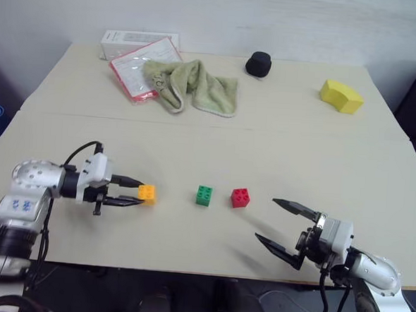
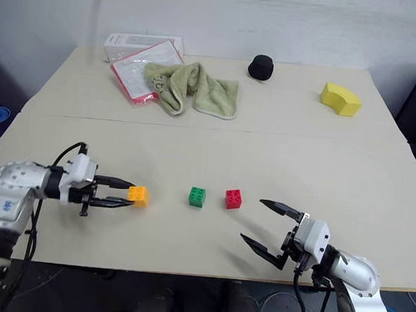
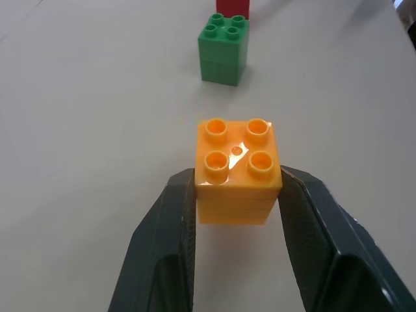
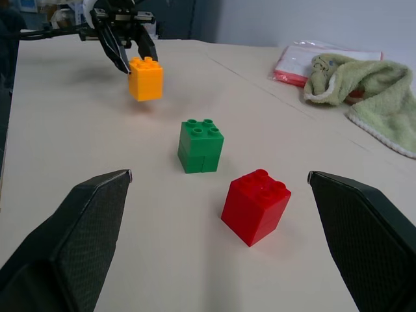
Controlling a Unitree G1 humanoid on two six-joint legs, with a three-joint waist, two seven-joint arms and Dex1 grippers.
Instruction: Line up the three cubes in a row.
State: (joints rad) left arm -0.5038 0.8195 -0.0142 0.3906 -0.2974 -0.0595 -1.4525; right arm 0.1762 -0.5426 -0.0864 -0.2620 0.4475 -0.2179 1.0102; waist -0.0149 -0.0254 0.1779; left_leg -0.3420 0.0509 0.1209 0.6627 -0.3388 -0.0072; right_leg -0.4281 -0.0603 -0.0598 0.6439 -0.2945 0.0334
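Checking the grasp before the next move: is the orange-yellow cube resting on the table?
No. In the right wrist view the orange-yellow cube hangs above the table, clamped in the left gripper, with its shadow below.

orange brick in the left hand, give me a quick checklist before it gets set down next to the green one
1. Grip: left hand shut on the orange brick, fingers on two opposite sides: ok.
2. Brick clear of the table: appears lifted in the right wrist view: ok.
3. Green brick and red brick side by side, apart: ok.
4. Bare space left of the green brick: ok.
5. Right hand open, clear of the row: ok.
6. Orange brick square with the other two: cannot tell.
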